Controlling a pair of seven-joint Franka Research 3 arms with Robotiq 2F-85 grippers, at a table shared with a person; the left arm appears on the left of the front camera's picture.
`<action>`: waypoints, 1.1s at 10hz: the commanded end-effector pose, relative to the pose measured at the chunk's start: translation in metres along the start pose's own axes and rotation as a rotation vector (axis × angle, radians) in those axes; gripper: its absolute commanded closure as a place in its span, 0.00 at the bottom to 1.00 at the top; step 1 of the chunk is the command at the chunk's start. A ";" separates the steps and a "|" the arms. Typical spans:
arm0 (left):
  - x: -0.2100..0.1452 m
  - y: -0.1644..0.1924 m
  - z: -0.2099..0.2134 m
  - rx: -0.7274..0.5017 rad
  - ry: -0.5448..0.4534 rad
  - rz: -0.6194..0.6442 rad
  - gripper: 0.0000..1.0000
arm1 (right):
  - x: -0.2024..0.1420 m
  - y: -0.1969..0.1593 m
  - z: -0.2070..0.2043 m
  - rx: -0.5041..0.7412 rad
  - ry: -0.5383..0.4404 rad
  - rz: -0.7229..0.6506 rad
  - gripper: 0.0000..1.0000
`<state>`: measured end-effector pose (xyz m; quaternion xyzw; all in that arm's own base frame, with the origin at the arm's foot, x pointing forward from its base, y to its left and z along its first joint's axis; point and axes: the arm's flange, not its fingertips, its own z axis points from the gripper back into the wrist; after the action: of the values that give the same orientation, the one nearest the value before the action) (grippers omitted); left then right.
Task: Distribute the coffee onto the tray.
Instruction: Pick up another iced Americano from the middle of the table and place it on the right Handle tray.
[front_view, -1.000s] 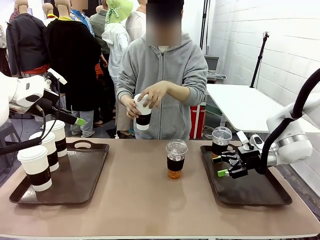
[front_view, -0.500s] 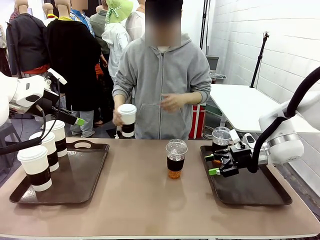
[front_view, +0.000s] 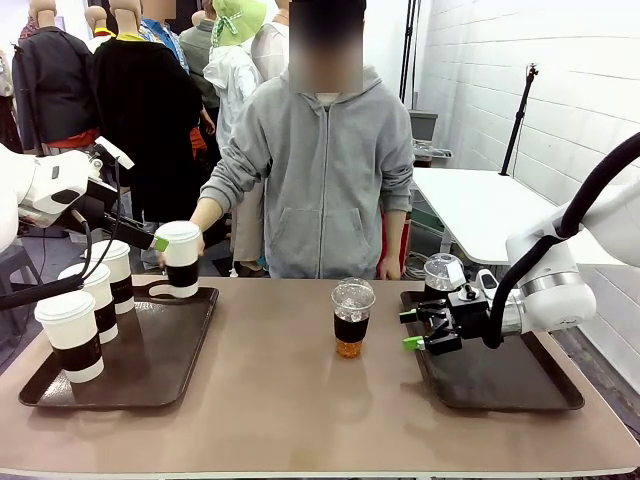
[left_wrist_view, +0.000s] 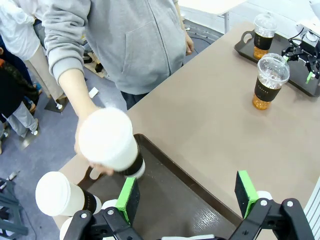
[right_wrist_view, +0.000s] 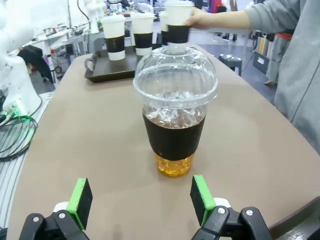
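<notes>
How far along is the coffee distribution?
Done: three white cups stand on the left tray, one clear cup on the right tray. In hand: the person holds a fourth white cup at the left tray's far end; the open right gripper faces the second clear cup. Left: that cup, on bare table.

Dome-lidded cup (front_view: 352, 318) between left tray (front_view: 150, 352) and right tray (front_view: 500, 386)

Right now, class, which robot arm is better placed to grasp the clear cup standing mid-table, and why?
Right. The right arm's fingers stand open, facing the clear cup close by, nothing between. The left arm's fingers hang above the left tray, where a person's hand holds a paper cup.
</notes>
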<state>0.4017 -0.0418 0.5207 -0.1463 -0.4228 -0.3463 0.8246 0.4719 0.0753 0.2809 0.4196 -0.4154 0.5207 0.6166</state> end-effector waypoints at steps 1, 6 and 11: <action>-0.002 0.002 -0.001 -0.006 -0.001 0.008 0.00 | 0.000 0.006 -0.016 -0.054 -0.006 0.013 0.00; -0.002 0.002 -0.001 -0.006 -0.001 0.008 0.00 | 0.000 -0.007 -0.038 -0.066 -0.057 0.032 0.00; -0.002 0.002 -0.001 -0.006 -0.001 0.008 0.00 | 0.002 -0.007 -0.035 -0.033 -0.039 0.013 0.00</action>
<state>0.4017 -0.0418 0.5207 -0.1463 -0.4228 -0.3462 0.8246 0.4839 0.1090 0.2698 0.4175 -0.4381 0.5094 0.6118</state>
